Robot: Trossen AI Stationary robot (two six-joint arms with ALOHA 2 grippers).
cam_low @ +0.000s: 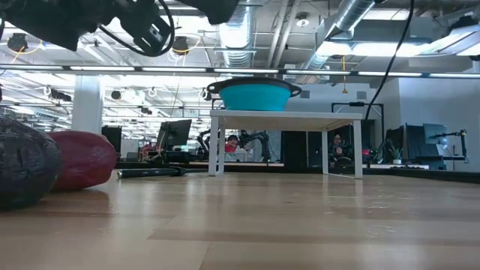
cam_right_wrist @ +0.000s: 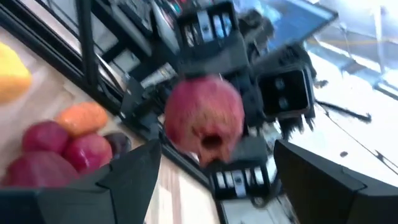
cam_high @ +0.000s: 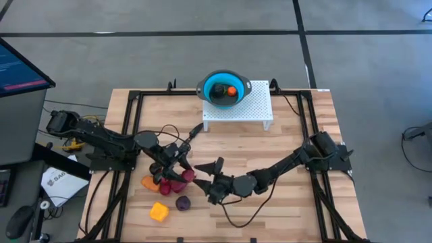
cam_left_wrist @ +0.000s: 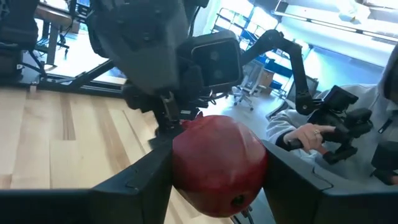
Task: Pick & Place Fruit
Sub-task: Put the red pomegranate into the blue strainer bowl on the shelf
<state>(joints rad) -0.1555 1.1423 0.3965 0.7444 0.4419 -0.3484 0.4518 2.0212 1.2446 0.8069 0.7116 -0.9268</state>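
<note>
Left gripper (cam_left_wrist: pixel 217 180), seen in its wrist view, clamps one red fruit (cam_left_wrist: pixel 219 163) between its two dark fingers (cam_left_wrist: pixel 134 183), which press against the fruit's sides. In the high view this gripper (cam_high: pixel 183 174) sits at lower centre-left of the frame, over a cluster of fruit on the wooden table (cam_high: pixel 283 209). Facing it from the right, the right gripper (cam_high: pixel 206 177) has its jaws spread wide around nothing; its wrist view shows the held red fruit (cam_right_wrist: pixel 203 121) ahead, between but not touching its fingers (cam_right_wrist: pixel 134 177). Counted from above, the loose fruit on the table are: one orange piece (cam_high: pixel 150 182) at the cluster's left, a red group (cam_high: pixel 173 187) whose exact count is hard to tell there, one dark purple fruit (cam_high: pixel 183 202) just below it, and one blocky yellow fruit (cam_high: pixel 158 212) lowest in the frame. The right wrist view shows three red pieces together at lower left (cam_right_wrist: pixel 56 152), one orange (cam_right_wrist: pixel 83 117) and part of the yellow one (cam_right_wrist: pixel 12 78). One blue bowl (cam_high: pixel 224 88) stands on one white perforated stand (cam_high: pixel 250 108) at upper centre, holding one orange fruit (cam_high: pixel 231 90) and one dark object I cannot identify. In the low view, one dark fruit (cam_low: pixel 22 169) and one red fruit (cam_low: pixel 82 160) lie at the left edge, the bowl (cam_low: pixel 253 94) on its stand behind.
</note>
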